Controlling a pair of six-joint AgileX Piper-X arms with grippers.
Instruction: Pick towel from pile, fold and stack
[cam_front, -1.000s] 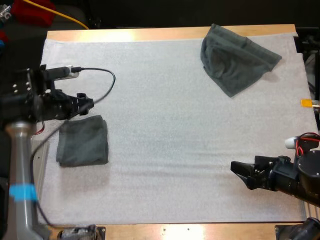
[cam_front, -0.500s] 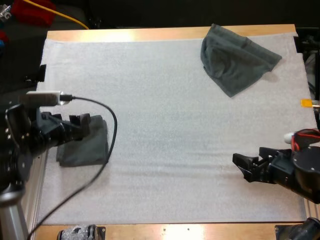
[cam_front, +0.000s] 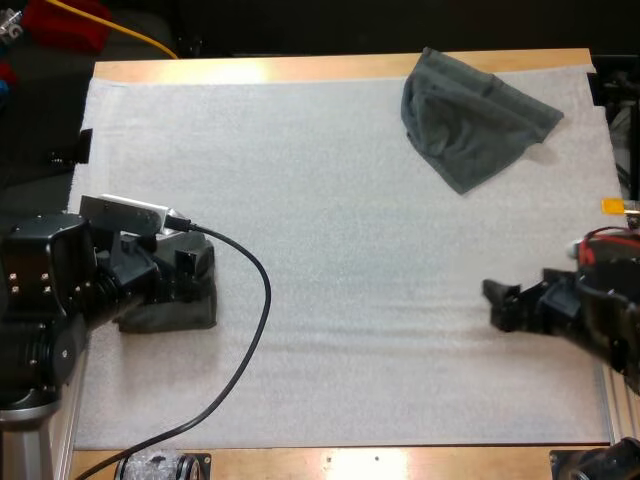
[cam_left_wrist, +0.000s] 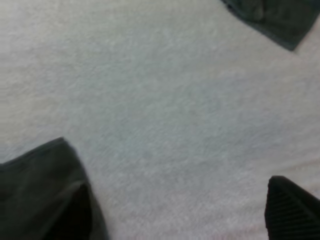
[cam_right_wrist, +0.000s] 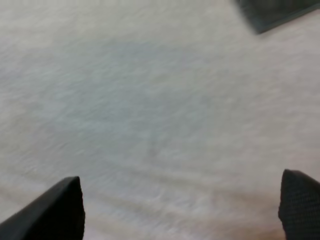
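1. The step in hand looks like the end of one cycle. A folded towel (cam_front: 185, 312) lies flat at the left side of the white mat (cam_front: 330, 250), and nothing is being carried.
2. The left gripper (cam_front: 190, 272) hangs right over that folded towel. In the left wrist view its fingers (cam_left_wrist: 290, 210) stand wide apart. One is over the towel's dark cloth and the other over bare mat, so it is released and grips nothing.
3. The right gripper (cam_front: 495, 305) is held high over bare mat near the right edge, pointing toward the middle. The right wrist view shows its fingers (cam_right_wrist: 55, 210) spread, with only mat between them, so it is released too.
4. The crumpled towel (cam_front: 470, 125) is the one left to handle. It lies in a loose heap at the far right of the mat, close to the far edge of the wooden table (cam_front: 300, 68), well apart from both grippers.
5. The task seems part way through, with one towel folded and set down and one not yet picked.
6. The next move probably falls to the right arm, which is nearer. It would need to reach toward the far side, come down on a raised fold or edge of the heap, and close firmly on the cloth.
7. The towel then needs pulling to the open middle of the mat, where both grippers can take corners and spread it.
8. Once folded, it should land squarely on the folded towel at the left, so the left gripper must first lift clear.
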